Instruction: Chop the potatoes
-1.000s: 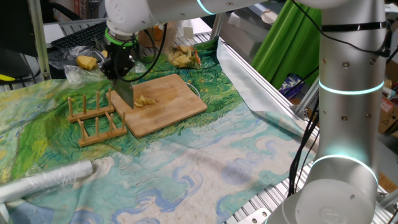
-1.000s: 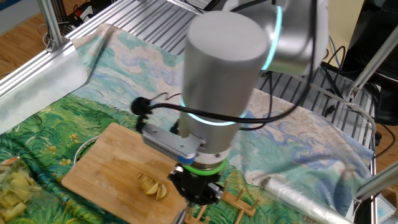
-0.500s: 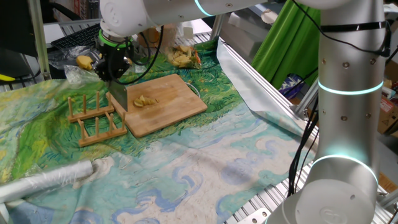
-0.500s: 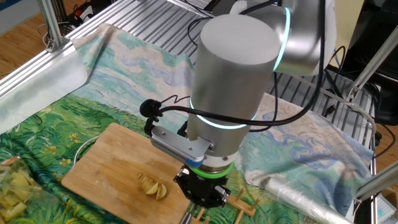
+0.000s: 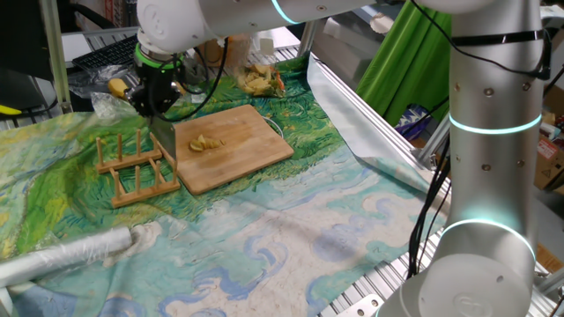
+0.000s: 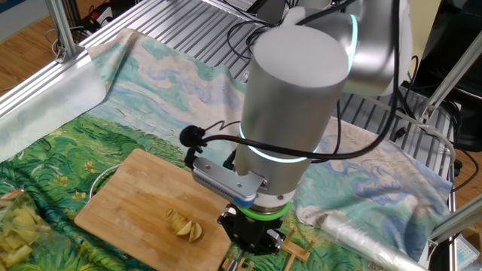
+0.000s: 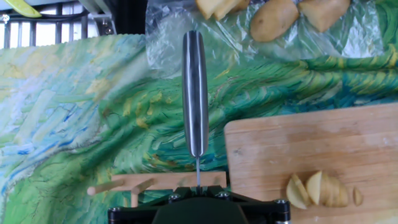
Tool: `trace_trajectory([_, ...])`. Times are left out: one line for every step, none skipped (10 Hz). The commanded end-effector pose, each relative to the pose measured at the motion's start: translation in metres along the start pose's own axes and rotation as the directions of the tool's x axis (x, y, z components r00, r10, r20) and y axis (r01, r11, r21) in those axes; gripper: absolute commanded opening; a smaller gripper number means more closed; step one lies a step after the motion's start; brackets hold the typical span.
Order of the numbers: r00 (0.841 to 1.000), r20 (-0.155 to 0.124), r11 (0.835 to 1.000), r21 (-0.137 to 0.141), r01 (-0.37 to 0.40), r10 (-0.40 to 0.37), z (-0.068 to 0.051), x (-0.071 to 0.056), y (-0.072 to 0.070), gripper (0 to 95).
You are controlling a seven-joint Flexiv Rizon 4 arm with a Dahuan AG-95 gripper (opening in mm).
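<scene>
No legible writing. Gripper (image 5: 157,107) points straight down, clamped on knife (image 5: 165,141); potatoes (image 7: 318,190) right of it, on board (image 7: 323,149).

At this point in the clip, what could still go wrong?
The steel knife blade held by the tool hangs beside the wooden peg rack, off the bamboo cutting board; lowering further could catch a peg. The sliced pale-yellow potato pieces lie loose and could scatter if bumped.
</scene>
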State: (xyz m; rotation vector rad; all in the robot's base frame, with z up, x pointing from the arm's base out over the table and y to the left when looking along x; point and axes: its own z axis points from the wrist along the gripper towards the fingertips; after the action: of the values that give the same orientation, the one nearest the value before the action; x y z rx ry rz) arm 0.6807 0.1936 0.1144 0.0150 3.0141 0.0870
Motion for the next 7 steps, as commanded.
trace_trajectory([1.0,0.004,1.0,0.002,0.001,-0.001,0.002,0.004,0.002,0.0])
trace_trajectory([1.0,0.005,1.0,0.003,0.005,-0.005,0.005,0.007,0.004,0.0])
trace_trajectory([1.0,0.005,1.0,0.003,0.004,-0.004,0.007,0.008,0.004,0.0])
trace_trajectory([1.0,0.006,1.0,0.003,0.005,-0.005,0.01,0.01,0.004,0.0])
trace_trajectory([1.0,0.008,1.0,0.003,0.005,-0.005,0.013,0.011,0.002,0.0])
trace_trajectory([1.0,0.008,1.0,0.001,0.004,-0.004,0.017,0.011,0.0,0.0])
trace_trajectory([1.0,0.013,1.0,0.001,0.004,-0.004,0.022,0.012,-0.001,0.0])
